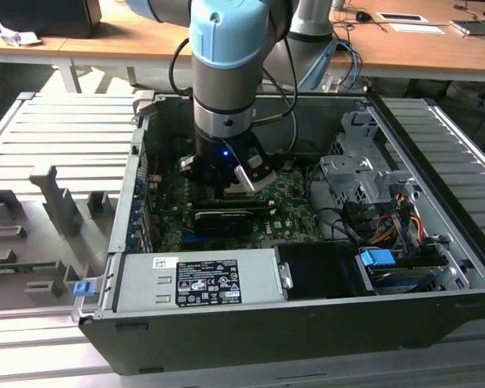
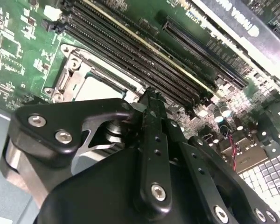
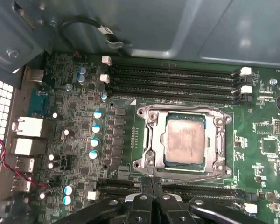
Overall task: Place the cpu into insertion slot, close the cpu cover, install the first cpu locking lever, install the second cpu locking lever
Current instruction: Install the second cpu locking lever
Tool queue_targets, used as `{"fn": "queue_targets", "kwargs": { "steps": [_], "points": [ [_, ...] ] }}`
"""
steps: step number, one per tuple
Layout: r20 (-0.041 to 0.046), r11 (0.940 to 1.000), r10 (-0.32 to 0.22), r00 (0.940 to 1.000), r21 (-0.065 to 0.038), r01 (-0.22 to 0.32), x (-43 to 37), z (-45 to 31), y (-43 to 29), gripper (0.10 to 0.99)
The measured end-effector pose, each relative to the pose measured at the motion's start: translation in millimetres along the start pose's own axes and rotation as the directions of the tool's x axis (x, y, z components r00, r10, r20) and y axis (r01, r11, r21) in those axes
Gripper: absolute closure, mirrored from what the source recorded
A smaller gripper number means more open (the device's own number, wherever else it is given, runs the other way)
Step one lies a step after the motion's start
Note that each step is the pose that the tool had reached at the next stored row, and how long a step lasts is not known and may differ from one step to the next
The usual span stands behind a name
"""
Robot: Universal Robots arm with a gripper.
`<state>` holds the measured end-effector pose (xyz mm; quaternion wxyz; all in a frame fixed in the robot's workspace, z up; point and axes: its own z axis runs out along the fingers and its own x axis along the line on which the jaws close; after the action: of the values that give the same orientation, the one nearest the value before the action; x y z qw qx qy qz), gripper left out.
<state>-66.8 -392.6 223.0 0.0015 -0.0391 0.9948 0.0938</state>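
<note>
So the cpu (image 3: 185,141) is sitting in the insertion slot (image 3: 151,140) with the cpu cover (image 3: 220,142) down, and the gripper (image 3: 152,181) hangs clenched, empty, right beside it.

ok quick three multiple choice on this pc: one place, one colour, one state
1. Where is the small flat silvery-tan square cpu?
A. in the square metal-rimmed socket
B. between the gripper's fingers
C. on the grey tray outside the case

2. What colour is the circuit board around it?
A. blue
B. green
C. red

3. How does the thin grey metal cover frame sit?
A. standing upright
B. taken off the board
C. lying flat around the chip's face

Answers:
1 A, the first wrist view shows the chip seated in the socket.
2 B, the board is green in both wrist views.
3 C, the frame lies level, with the chip showing through its window.
</note>
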Motion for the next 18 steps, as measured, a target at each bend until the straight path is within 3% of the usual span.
{"fn": "queue_targets", "kwargs": {
  "steps": [9,14,16,18],
  "points": [
    [0.0011,0.9999,0.000,1.0000,-0.016,0.000,4.0,15.7,-2.7,0.980],
    [0.0040,0.9992,0.000,1.0000,-0.041,0.000,6.3,19.0,-3.3,0.980],
    [0.0064,0.9984,0.000,1.0000,-0.057,0.001,8.4,21.0,-3.5,0.980],
    [0.0072,0.9977,0.000,1.0000,-0.068,0.001,8.5,23.0,-4.0,0.980]
  ]
}}
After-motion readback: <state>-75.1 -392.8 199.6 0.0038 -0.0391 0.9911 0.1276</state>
